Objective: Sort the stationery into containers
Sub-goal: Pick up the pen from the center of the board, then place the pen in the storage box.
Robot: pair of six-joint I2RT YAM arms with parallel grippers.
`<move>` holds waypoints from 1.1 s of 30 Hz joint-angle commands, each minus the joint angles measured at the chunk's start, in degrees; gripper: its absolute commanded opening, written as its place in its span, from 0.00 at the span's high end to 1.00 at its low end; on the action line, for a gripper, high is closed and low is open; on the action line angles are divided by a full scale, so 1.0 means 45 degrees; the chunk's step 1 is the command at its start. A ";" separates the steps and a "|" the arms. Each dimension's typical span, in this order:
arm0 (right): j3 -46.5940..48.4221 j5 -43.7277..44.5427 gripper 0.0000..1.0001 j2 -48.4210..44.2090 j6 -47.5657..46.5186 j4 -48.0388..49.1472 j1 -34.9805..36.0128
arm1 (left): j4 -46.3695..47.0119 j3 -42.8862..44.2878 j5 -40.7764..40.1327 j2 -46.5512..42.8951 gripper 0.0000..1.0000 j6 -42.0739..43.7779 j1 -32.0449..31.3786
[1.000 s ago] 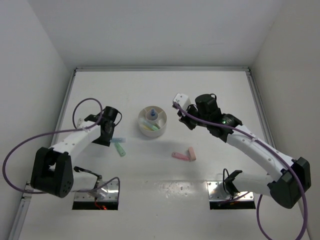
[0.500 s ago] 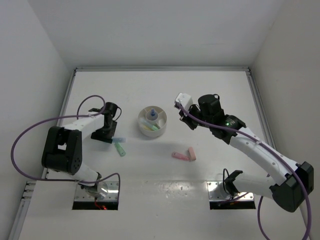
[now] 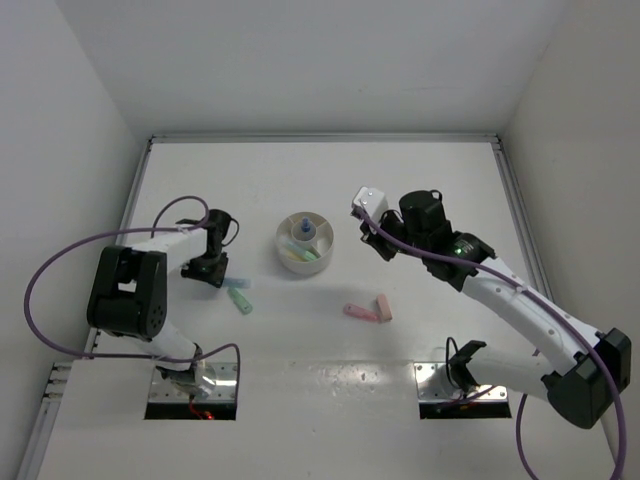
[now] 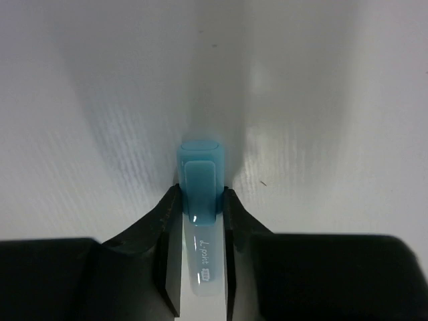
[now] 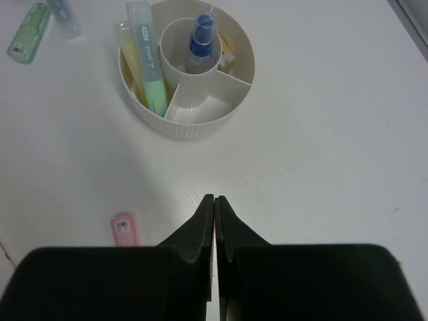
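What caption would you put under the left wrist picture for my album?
Left gripper pinches a light blue highlighter lying on the white table.

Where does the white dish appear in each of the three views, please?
Top external: the dish sits at the centre of the picture.
Left wrist: not in it.
Right wrist: the dish is in the upper middle.
Shared landmark: the blue pen standing in the dish's centre cup.
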 commanded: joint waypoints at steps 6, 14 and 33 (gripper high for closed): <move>-0.0068 -0.0048 1.00 -0.0245 -0.0115 0.0316 -0.0034 | 0.0445 -0.0186 0.0374 0.0571 1.00 0.0564 0.0112; -0.0068 -0.0048 1.00 -0.0108 -0.0115 0.0316 -0.0034 | 0.1340 0.2018 -0.1090 -0.2494 1.00 0.4288 -0.1368; -0.0185 0.0186 1.00 0.0751 -0.0232 0.0316 -0.0034 | 1.0070 0.0870 -0.4703 -0.4862 1.00 1.3277 -0.9573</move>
